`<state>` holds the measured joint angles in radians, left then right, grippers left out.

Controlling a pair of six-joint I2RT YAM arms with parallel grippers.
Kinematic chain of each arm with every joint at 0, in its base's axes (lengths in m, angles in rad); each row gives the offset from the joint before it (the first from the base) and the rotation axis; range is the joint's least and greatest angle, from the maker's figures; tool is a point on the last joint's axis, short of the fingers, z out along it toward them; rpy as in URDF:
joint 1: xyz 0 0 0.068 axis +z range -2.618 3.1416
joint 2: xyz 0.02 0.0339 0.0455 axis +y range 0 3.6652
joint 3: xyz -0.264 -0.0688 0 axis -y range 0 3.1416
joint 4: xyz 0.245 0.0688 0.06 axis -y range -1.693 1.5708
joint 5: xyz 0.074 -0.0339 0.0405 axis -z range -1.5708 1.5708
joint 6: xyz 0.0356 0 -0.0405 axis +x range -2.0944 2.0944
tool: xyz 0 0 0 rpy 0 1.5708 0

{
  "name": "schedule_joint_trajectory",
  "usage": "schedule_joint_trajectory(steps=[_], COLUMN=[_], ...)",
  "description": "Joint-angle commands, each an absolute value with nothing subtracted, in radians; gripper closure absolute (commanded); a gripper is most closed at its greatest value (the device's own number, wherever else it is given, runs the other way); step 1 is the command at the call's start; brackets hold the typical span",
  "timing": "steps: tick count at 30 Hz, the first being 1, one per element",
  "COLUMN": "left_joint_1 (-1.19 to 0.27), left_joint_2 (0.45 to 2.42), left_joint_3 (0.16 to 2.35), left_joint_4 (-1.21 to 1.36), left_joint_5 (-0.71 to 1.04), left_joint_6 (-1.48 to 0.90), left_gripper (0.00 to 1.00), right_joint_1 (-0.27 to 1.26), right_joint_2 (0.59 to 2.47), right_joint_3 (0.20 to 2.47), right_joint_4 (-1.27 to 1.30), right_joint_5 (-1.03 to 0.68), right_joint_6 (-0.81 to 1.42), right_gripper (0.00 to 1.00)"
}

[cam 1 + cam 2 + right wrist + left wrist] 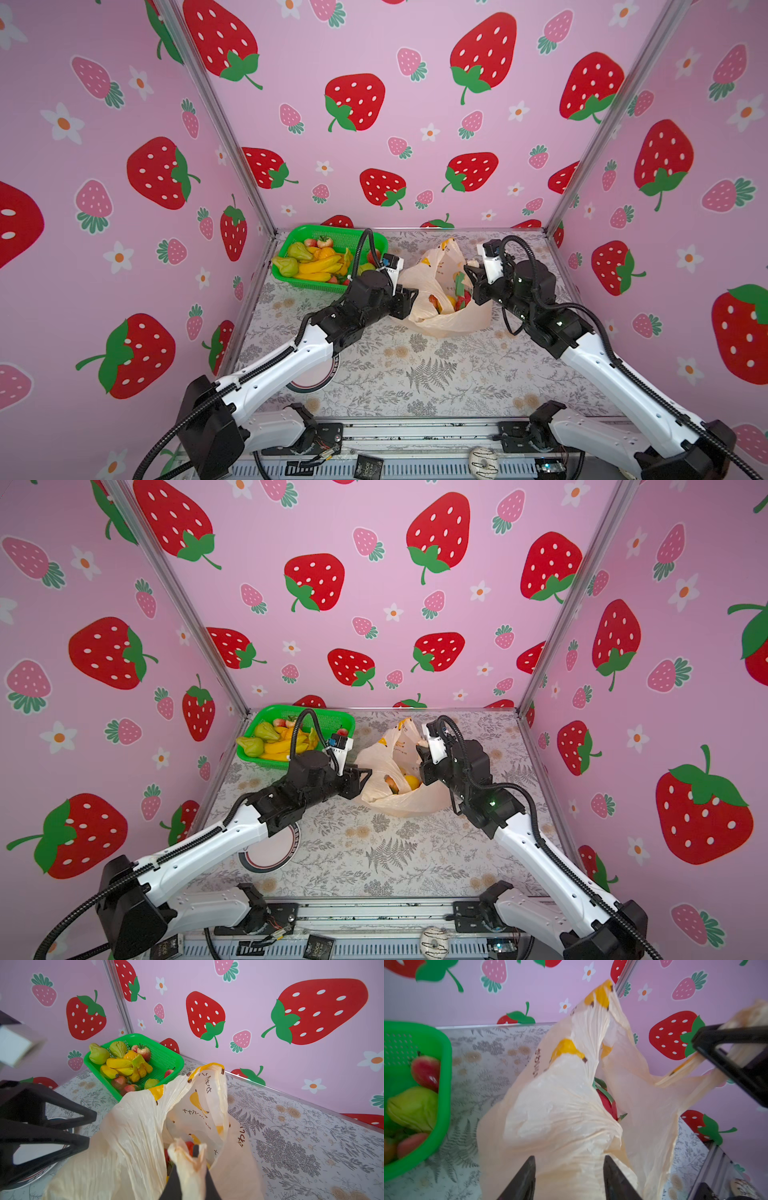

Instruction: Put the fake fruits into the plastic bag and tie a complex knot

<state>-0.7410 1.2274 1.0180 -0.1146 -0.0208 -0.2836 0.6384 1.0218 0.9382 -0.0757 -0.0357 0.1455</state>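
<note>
The plastic bag (436, 320) stands on the patterned table (415, 374), mouth open, just right of a green basket (307, 284) set in the back left corner. Some fake fruits (451, 300) lie inside the bag; bananas (318, 264), green pears (286, 266) and others fill the basket. The left gripper (570, 1160), jaws spread apart, sits at the bag's left side with the film lying just beyond the fingertips. The right gripper (188, 1157), fingers pressed together, pinches one handle (180, 1151) at the bag's right rim and holds it raised. A second handle (446, 245) stands upright at the back
</note>
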Motion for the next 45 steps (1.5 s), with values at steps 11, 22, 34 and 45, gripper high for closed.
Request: schedule_joint_trajectory(steps=[11,22,34,45], left_joint_1=[-0.909,-0.944,-0.944,-0.927], left_joint_2=[1.417,1.623,1.754,1.625], left_joint_3=[1.341,1.529,1.649,1.558], left_joint_4=[-0.444,-0.573,-0.682,-0.54], left_joint_5=[-0.108,-0.252,-0.39,-0.397], left_joint_6=[0.429,0.543,0.551,0.461], left_gripper=[0.44,0.44,0.71,1.0], right_joint_1=[0.606,0.574,0.561,0.55], right_joint_2=[0.974,0.931,0.921,0.882], right_joint_3=[0.852,0.823,0.816,0.816], right_joint_4=[0.066,0.075,0.071,0.063], right_joint_5=[-0.063,-0.064,-0.062,-0.006], right_joint_6=[0.281,0.296,0.304,0.284], right_gripper=[0.91,0.9,0.9,0.9])
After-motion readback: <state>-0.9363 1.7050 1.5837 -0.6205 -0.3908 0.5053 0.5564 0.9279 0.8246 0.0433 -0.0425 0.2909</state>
